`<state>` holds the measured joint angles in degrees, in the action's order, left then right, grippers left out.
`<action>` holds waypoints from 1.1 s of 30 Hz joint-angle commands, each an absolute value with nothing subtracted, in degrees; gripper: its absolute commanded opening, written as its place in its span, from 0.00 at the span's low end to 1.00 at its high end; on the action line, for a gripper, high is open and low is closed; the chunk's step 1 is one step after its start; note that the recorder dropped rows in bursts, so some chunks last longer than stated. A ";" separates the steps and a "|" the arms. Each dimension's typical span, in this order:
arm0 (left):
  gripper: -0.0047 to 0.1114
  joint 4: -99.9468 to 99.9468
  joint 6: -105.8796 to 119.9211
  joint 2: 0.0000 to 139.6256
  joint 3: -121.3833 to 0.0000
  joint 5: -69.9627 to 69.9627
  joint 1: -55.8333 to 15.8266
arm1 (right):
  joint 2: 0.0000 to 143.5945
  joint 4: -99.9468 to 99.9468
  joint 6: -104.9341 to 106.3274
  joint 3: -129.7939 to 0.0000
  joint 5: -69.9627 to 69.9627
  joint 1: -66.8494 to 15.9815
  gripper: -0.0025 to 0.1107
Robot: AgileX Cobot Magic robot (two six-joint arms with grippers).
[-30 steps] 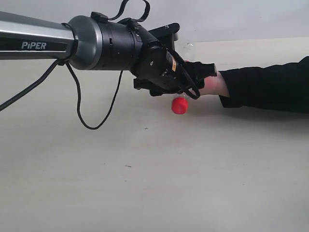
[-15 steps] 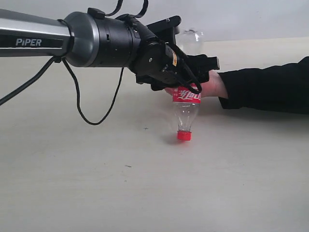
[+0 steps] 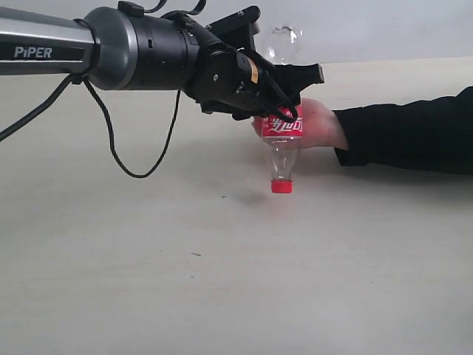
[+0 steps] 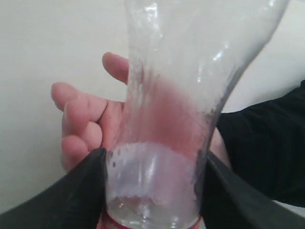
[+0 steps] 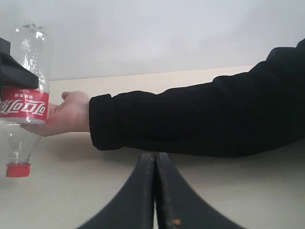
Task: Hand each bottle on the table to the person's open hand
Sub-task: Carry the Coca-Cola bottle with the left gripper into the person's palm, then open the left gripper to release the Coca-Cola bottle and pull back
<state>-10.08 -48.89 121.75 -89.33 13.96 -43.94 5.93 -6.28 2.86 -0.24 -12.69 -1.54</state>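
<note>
Left end effector (image 3: 285, 100) is squeezed tight on the red-label bottle (image 3: 282, 127). The bottle hangs upside down in the upper middle of the picture, right at the person's open hand (image 3: 323, 126). This looks like the giving step. Next it should open slowly.

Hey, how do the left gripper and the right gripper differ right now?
The left gripper has its jaws clamped on the red-label bottle, holding it cap down. The right gripper has its jaws pressed together on nothing. The left gripper is right at the person's open hand, while the right gripper sits apart from both hand and bottle. Both have black jaws.
</note>
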 commanded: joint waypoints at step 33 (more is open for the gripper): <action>0.69 -9.72 -49.73 126.39 -96.61 10.23 -41.66 | 6.06 -5.96 2.93 0.00 -12.26 -1.30 0.02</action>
